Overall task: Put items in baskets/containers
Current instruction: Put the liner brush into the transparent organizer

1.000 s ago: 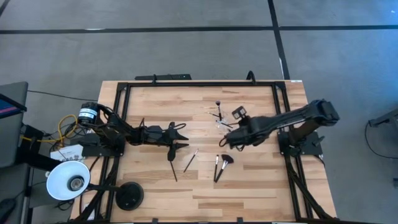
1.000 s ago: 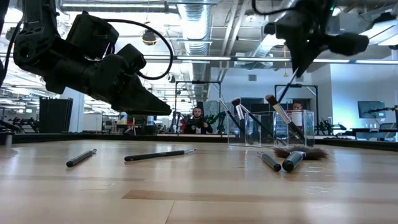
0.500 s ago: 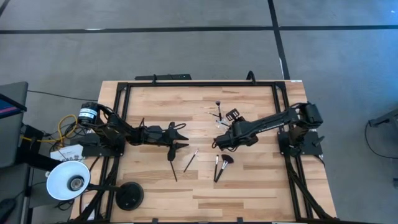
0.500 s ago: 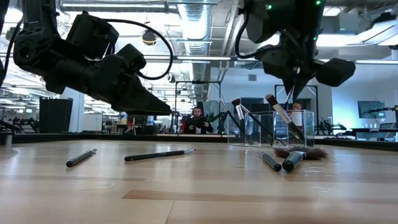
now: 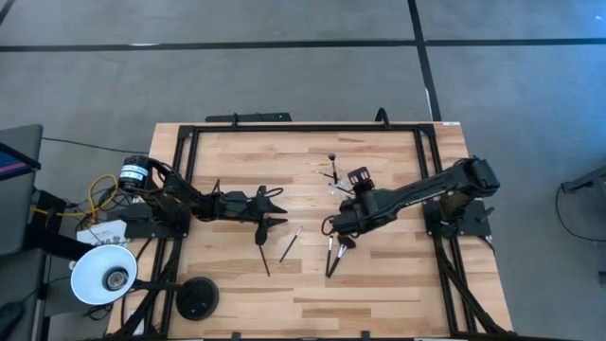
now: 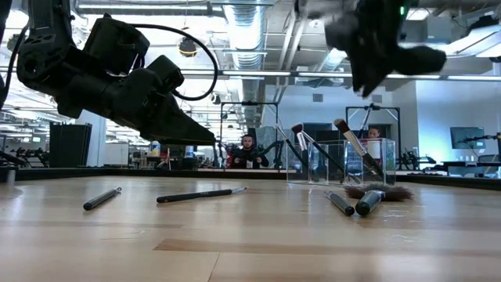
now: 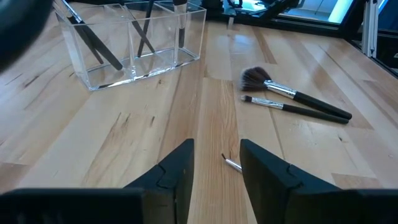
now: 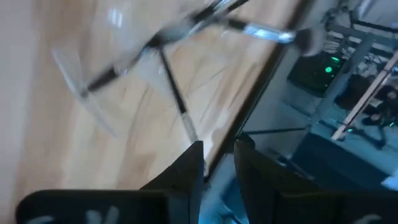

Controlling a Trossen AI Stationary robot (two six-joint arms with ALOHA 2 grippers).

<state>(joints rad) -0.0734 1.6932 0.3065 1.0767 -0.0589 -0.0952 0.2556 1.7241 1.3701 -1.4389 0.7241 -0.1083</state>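
Note:
A clear container (image 5: 337,180) (image 6: 340,160) (image 7: 134,43) stands at the far middle of the table, with several slim brushes leaning upright in it. A fan brush (image 5: 343,245) (image 7: 292,93) and a slim brush (image 7: 292,107) lie side by side in front of it. Two more brushes (image 5: 291,244) (image 5: 263,256) lie to the left. My right gripper (image 5: 331,225) (image 8: 217,158) hangs part open and empty beside the container. Near the two left brushes my left gripper (image 5: 282,208) (image 7: 216,162) hovers low, open and empty.
A white lamp shade (image 5: 102,275) and a round black base (image 5: 197,298) sit at the near left corner. A black frame (image 5: 303,128) runs around the tabletop. The near half of the wooden top holds brushes and the round black base. A person (image 6: 248,150) sits far behind the table.
My right gripper has moved a little beside the container, rolling as it went. It has let go of the slim brush that hung from it, and that brush now stands in the container.

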